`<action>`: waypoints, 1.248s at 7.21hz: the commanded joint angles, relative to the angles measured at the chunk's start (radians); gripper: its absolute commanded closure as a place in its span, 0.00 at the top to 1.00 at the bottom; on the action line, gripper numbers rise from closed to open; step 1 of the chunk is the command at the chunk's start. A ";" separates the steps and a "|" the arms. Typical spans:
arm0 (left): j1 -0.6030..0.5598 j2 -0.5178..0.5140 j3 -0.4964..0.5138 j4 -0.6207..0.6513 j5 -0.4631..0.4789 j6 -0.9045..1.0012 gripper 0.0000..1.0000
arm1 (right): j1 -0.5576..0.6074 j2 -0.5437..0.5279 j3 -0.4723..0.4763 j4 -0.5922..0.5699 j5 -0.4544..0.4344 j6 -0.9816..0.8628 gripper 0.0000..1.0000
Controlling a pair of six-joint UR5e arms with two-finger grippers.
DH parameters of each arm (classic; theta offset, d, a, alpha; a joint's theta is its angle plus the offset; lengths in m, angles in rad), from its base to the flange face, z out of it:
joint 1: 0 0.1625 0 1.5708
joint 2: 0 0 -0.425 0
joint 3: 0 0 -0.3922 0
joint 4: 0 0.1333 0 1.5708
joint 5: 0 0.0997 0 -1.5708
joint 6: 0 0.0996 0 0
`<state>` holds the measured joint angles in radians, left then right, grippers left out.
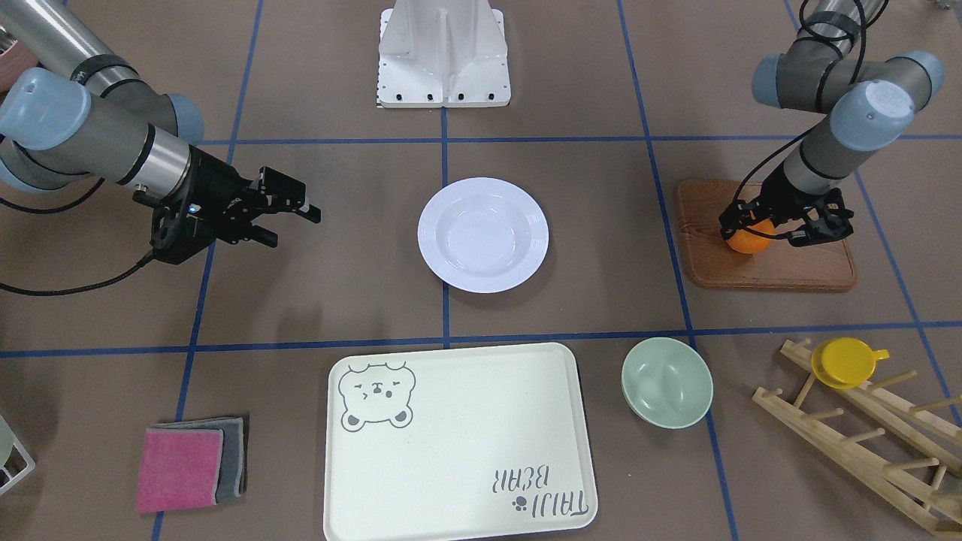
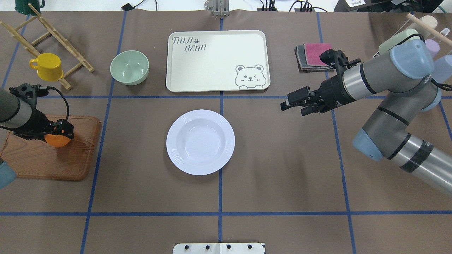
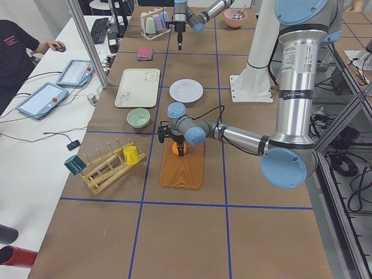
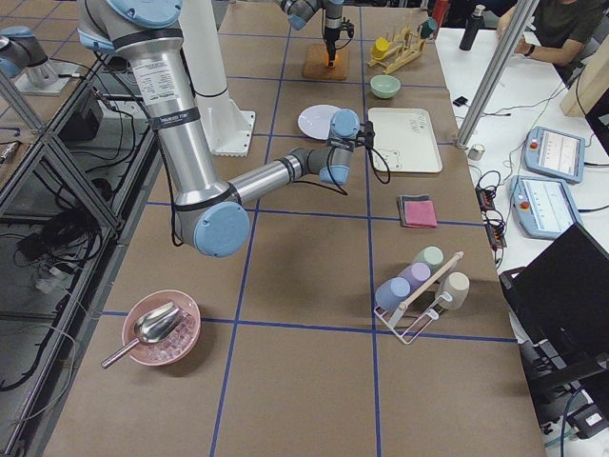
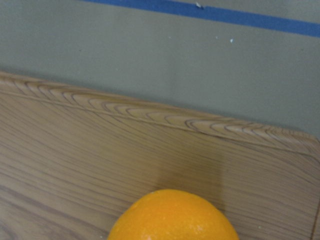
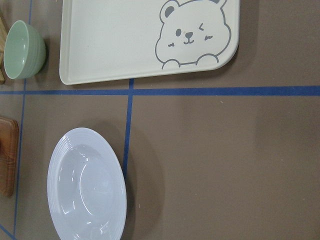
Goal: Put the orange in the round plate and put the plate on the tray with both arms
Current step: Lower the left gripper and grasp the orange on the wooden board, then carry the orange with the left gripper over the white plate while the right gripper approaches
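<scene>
The orange [image 1: 748,240] [image 5: 172,217] rests on a brown wooden board [image 1: 774,267] on my left side. My left gripper [image 1: 760,233] [image 2: 58,134] points down over it, open, with its fingers either side of the fruit; I cannot tell whether they touch it. The white round plate [image 1: 483,234] [image 6: 85,190] lies empty at the table's middle. Beyond it, the cream bear tray [image 1: 458,443] [image 2: 215,63] is empty too. My right gripper [image 1: 289,224] [image 2: 291,106] hovers open and empty to the plate's right, aimed toward it.
A pale green bowl [image 1: 667,382] sits beside the tray. A yellow cup [image 1: 845,362] hangs on a wooden rack [image 1: 864,443] near the board. Folded pink and grey cloths [image 1: 188,466] lie on the tray's other side. The robot's base [image 1: 443,52] stands on the near side of the plate.
</scene>
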<state>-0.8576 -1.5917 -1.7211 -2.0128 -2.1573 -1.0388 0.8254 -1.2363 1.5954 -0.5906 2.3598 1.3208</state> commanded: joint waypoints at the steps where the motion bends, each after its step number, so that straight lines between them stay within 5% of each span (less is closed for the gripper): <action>1: 0.002 -0.017 -0.060 0.028 -0.003 -0.010 0.69 | -0.020 0.011 -0.002 0.006 -0.036 0.006 1.00; 4: 0.037 -0.297 -0.104 0.270 0.013 -0.194 0.70 | -0.171 0.063 -0.012 0.119 -0.248 0.120 1.00; 6: 0.190 -0.457 -0.095 0.352 0.152 -0.334 0.70 | -0.184 0.063 -0.050 0.225 -0.270 0.141 1.00; 9: 0.282 -0.588 -0.080 0.419 0.219 -0.429 0.73 | -0.248 0.064 -0.156 0.439 -0.397 0.232 1.00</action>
<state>-0.6164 -2.1355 -1.8094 -1.6057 -1.9766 -1.4248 0.6097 -1.1731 1.4633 -0.2036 2.0237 1.5369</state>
